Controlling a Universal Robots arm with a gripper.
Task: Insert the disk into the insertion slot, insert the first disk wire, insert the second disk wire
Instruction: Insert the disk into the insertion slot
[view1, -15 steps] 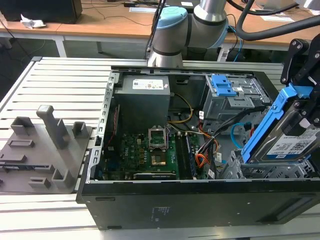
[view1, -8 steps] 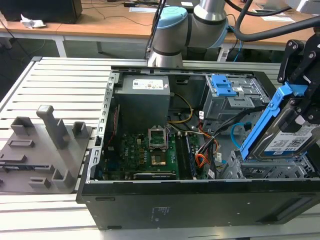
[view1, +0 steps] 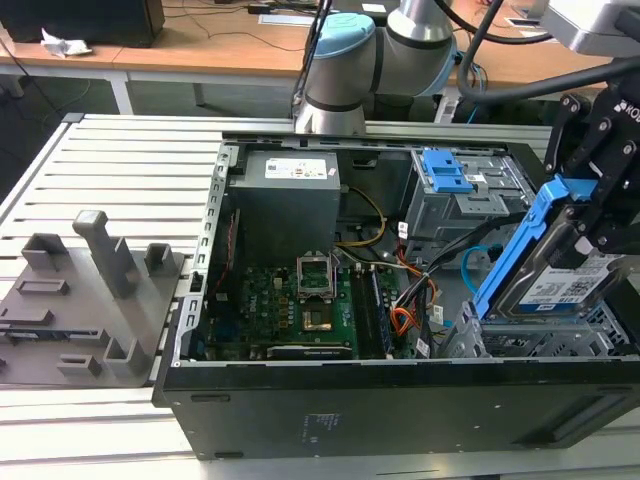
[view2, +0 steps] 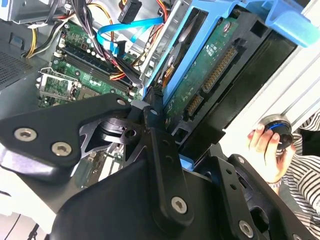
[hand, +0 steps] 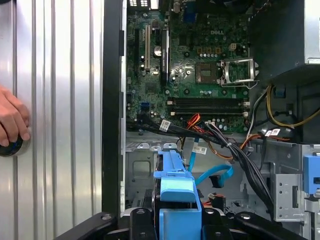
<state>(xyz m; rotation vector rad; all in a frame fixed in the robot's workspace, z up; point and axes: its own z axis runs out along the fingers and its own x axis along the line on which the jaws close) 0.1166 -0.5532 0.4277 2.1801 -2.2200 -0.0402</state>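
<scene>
The black gripper (view1: 590, 215) is closed on the silver metal hard drive in its bright blue plastic carrier (view1: 565, 285). As far as I can make out, it is pinching the blue frame, not the metal body. The drive hangs tilted, its lower end just above the silver perforated sheet-metal drive cage (view1: 540, 342). That cage sits in the near corner of the open black computer case (view1: 400, 405), at the exterior view's right. The drive is not seated yet.

The tilt is what worries me. If the carrier goes down at that angle, its lower edge could catch the cage rim and jam, or twist in the grip. Since the hold seems to be on plastic, the frame might also flex and let the drive slip onto the green motherboard (view1: 290, 300) beside the cage.

The cables are the other risk. The thin, flat light-blue looping cable (hand: 212, 175) and the bundle of orange-red and dark wires (hand: 220, 149) both lie close to the bay's mouth. Either could be trapped under the drive or shoved down where its plug is hard to reach.

A person's hand (hand: 12, 122) rests on a dark round knob (view2: 277, 131) on the slatted metal worktop (view1: 120, 170), just outside the case wall. That puts it close to the arm's working space, should the arm swing out.
</scene>
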